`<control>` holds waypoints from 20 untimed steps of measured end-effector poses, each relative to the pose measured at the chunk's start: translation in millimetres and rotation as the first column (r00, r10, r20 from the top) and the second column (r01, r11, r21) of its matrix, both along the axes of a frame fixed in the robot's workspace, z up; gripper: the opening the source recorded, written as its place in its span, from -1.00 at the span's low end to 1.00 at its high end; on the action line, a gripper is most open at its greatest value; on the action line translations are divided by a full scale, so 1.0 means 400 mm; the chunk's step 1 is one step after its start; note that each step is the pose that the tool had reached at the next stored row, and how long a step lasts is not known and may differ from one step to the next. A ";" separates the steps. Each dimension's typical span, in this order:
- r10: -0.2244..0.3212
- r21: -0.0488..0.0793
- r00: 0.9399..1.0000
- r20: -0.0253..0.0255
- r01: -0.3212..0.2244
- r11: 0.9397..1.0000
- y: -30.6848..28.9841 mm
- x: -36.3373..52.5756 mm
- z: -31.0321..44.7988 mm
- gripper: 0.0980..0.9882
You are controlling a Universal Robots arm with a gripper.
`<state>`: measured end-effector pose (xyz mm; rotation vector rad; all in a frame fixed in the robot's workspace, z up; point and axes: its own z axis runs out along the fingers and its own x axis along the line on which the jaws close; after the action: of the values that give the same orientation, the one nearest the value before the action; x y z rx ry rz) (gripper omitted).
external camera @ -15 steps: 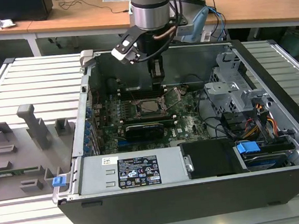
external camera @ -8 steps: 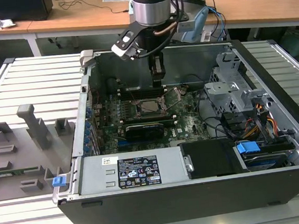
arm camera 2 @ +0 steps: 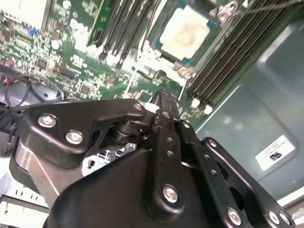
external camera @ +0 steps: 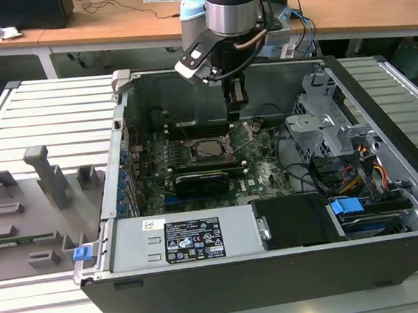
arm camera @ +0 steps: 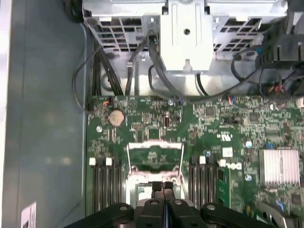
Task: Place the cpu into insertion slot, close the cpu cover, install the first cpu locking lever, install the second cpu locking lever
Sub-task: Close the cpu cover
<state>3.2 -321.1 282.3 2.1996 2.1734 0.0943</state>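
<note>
Open computer case [external camera: 280, 275] on a slatted metal worktop [external camera: 42, 113], with the arm reaching in from above. The cpu [arm camera 2: 185, 32], a flat square chip with a dull silvery-grey top, is seen lying in the insertion slot [external camera: 192, 149] on the green motherboard [arm camera: 213, 123], flanked by rows of long black memory slots [arm camera 2: 228, 57]. The cpu cover [arm camera: 155, 143], a thin bright sheet-metal frame, is judged to be swung open, since green board rather than the chip's top is seen through its window in the first wrist view.

The claw [arm camera: 162, 187] is held above the board, near the slot and apart from it. Its black fingers are brought together, only a hairline gap is seen between them, and nothing is gripped.

The chip is judged light, stiff and smooth, hence slippery, and fragile at its underside; it would best be taken by two opposite edges and never pressed on the pin field. The cover is judged light and springy, with hard thin edges, pivoting on its hinge only; its free edge, opposite the hinge, is the likely place to be pushed.
</note>
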 end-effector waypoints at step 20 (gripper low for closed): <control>0.000 0.000 1.000 -0.004 0.000 1.000 0.000 0.112 -0.008 -0.98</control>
<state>47.9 -321.1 279.0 2.2014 2.1754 0.0900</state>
